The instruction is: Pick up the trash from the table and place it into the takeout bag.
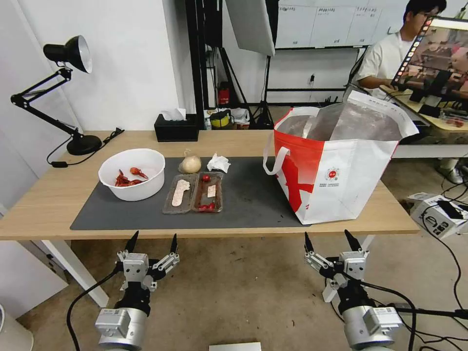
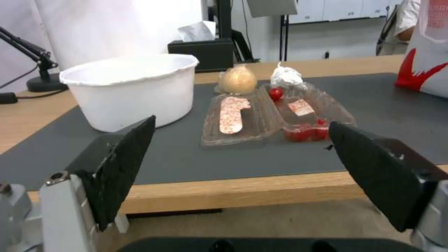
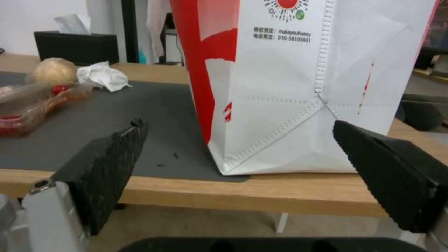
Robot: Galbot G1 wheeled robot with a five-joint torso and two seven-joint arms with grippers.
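Head view gives me the whole job untouched: on the tabletop (image 1: 58, 195) the takeout bag (image 1: 336, 165) stands open at my right, nothing visibly added. Every bit of trash lies on the mat: white bowl (image 1: 132, 174), clear tray (image 1: 194, 193), onion-like lump (image 1: 190, 164), crumpled tissue (image 1: 218, 163). My left tool (image 1: 152, 243) and right tool (image 1: 331, 241) hover just off the front edge, spread wide, holding nothing.
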